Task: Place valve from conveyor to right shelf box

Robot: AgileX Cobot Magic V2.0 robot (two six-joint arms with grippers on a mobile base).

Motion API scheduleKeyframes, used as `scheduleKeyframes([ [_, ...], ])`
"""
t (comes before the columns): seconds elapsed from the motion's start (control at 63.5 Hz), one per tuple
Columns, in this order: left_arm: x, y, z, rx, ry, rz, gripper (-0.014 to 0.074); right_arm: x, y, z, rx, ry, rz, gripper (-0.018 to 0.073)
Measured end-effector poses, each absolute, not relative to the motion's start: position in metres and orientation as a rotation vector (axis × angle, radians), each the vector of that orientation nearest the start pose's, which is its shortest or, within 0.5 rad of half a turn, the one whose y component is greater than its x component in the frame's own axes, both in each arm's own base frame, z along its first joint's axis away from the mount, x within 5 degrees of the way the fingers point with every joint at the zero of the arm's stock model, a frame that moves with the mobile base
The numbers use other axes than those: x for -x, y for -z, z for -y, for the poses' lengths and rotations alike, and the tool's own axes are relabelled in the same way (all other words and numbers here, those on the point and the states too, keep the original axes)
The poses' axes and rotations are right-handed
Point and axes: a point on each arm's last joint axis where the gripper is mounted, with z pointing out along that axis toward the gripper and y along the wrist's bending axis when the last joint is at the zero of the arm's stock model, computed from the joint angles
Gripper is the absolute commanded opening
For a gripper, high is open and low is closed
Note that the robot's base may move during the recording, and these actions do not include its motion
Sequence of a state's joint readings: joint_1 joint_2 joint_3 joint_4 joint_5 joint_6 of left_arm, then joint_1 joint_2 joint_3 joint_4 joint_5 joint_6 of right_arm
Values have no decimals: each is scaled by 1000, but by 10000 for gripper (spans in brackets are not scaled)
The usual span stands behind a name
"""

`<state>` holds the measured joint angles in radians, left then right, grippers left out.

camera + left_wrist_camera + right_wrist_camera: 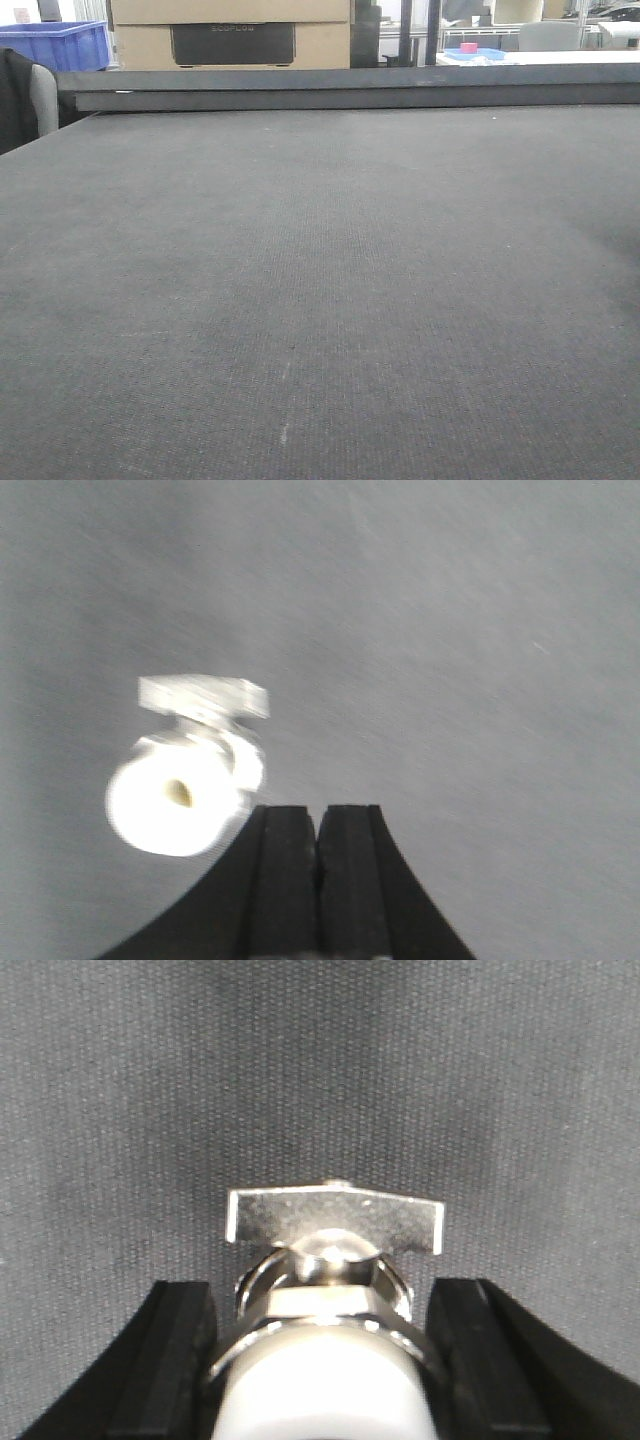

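valve (pixel 330 1260) lies on the conveyor (pixel 320 300) belt between the spread fingers of the right gripper (pixel 320 1295); we cannot tell whether the pads press it yet. the left gripper (pixel 318 820) is closed on nothing, a blurred valve (pixel 185 790) just left of it, perhaps the same one. it looks rigid, metal, fairly heavy and slippery, so we would clamp the hex collar (pixel 320 1308), not the flat handle (pixel 335 1218).

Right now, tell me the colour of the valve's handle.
Valve handle: shiny silver, clearest in the right wrist view.
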<state>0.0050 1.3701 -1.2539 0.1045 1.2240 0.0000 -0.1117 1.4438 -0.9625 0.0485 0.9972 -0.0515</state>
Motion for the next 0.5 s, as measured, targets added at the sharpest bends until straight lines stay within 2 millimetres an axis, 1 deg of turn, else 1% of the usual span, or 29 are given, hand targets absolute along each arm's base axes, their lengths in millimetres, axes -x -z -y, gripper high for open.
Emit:
scheduleKeyframes([
  [0.095, -264, -348, -15, -31, -223, -2776, -107, -257, -243, 25, -122, -43, -2962, -160],
  [0.158, -265, -352, -17, -34, -250, -2759, -69, -257, -243, 25, -122, -43, -2962, -160],
  [0.268, -265, -353, -19, -47, -266, -2756, 134, -257, -243, 25, -122, -43, -2962, -160],
  [0.284, -265, -353, -19, -46, -268, -2756, 180, -256, -243, 25, -123, -43, -2964, -160],
  [0.315, -265, -353, -22, -32, -267, -2757, 240, -256, -243, 25, -123, -43, -2964, -160],
  [0.331, -264, -353, -23, -25, -264, -2758, 284, -256, -243, 25, -123, -43, -2966, -160],
  [0.41, -263, -353, -33, 34, -252, -2763, 419, -256, -243, 25, -123, -43, -2965, -160],
  [0.457, -262, -353, -39, 81, -219, -2765, 475, -256, -243, 25, -122, -43, -2965, -160],
  [0.504, -261, -352, -44, 122, -160, -2769, 486, -256, -243, 25, -119, -43, -2966, -160],
])
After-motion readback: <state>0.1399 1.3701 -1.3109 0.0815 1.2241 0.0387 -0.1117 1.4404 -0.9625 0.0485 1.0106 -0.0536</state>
